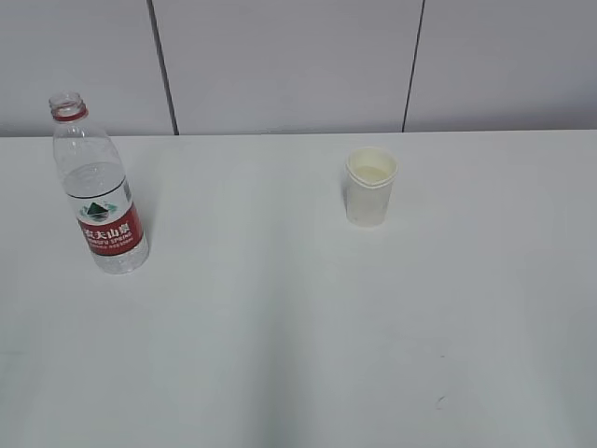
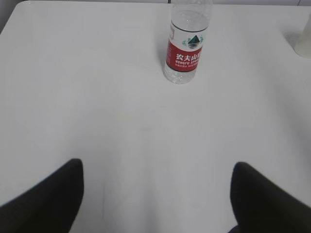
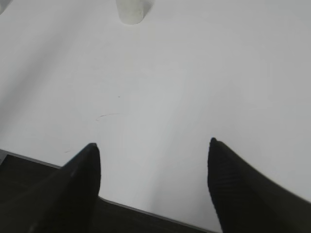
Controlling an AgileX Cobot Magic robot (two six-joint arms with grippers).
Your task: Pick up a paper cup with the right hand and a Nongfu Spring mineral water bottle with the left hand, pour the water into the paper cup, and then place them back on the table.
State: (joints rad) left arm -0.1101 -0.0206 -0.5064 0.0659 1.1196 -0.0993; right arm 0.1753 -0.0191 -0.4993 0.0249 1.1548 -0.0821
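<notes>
Wrist views: left hand (image 2: 155,194) & right hand (image 3: 153,170) jaws spread wide, empty, touching nothing

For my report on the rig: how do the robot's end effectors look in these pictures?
Only the finger ends show. The left end effector has two matte black, rounded fingers. The right end effector has two similar black fingers, faintly textured. No cables, markings or arms are visible.

- Our exterior camera looks down at a slant across the table (image 1: 298,355).
- Our wrist cameras face forward over it, sharing the bottle (image 2: 187,43) and paper cup (image 3: 129,12).
</notes>
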